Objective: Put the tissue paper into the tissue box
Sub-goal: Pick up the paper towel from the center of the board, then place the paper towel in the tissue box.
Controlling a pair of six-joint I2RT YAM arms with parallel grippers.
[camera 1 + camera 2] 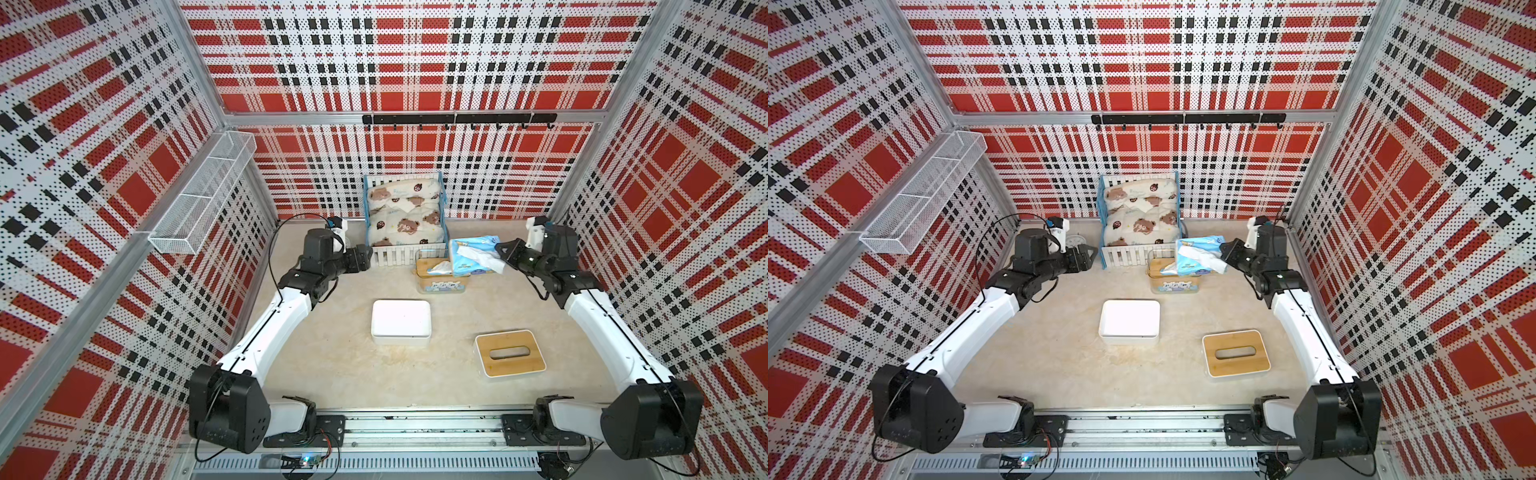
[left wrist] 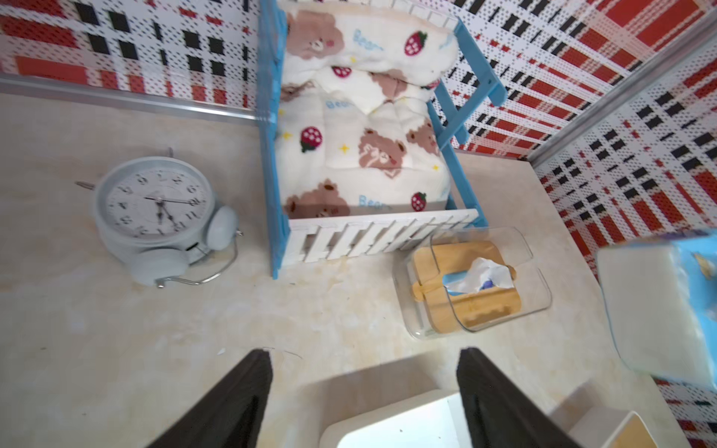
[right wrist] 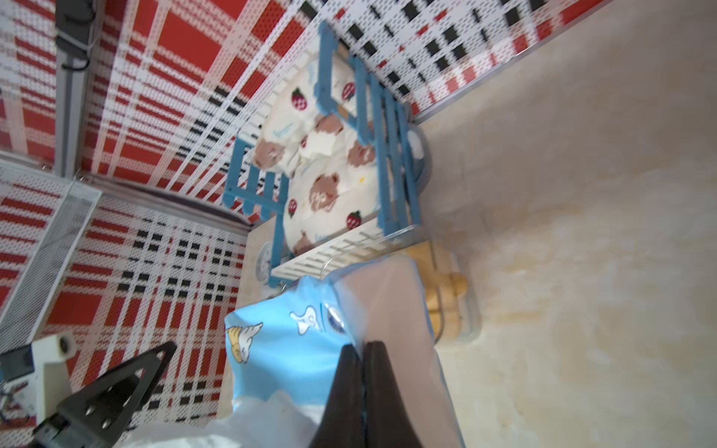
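Left gripper (image 2: pixel 364 355): jaws apart and empty. I have it hovering by the foot of the doll bed (image 1: pixel 405 216), clear of the work.
White tissue box (image 1: pixel 401 326): sits mid-table (image 1: pixel 332 374). Its top looks open and I can see no pack inside. I judge this to be the box awaiting its fill.
Clear tissue box (image 1: pixel 440 286): stands just in front of the bed with its bamboo cover on. A white sheet stands up through the slot, so I judge this one already loaded.
Tissue paper pack (image 1: pixel 471 255): off the table, in the air just beside and above the clear box. Loose white sheets trail toward the right arm.
Right gripper (image 3: pixel 362 345): jaws pressed together on the pack's plastic wrap, carrying it.
Bamboo lid (image 1: pixel 509 353): lies alone, slot up, apart from the white box on its right.
Done: the pack is picked up and one box appears filled.
Outstanding: carry the pack across to the white box, lower it inside and let go.
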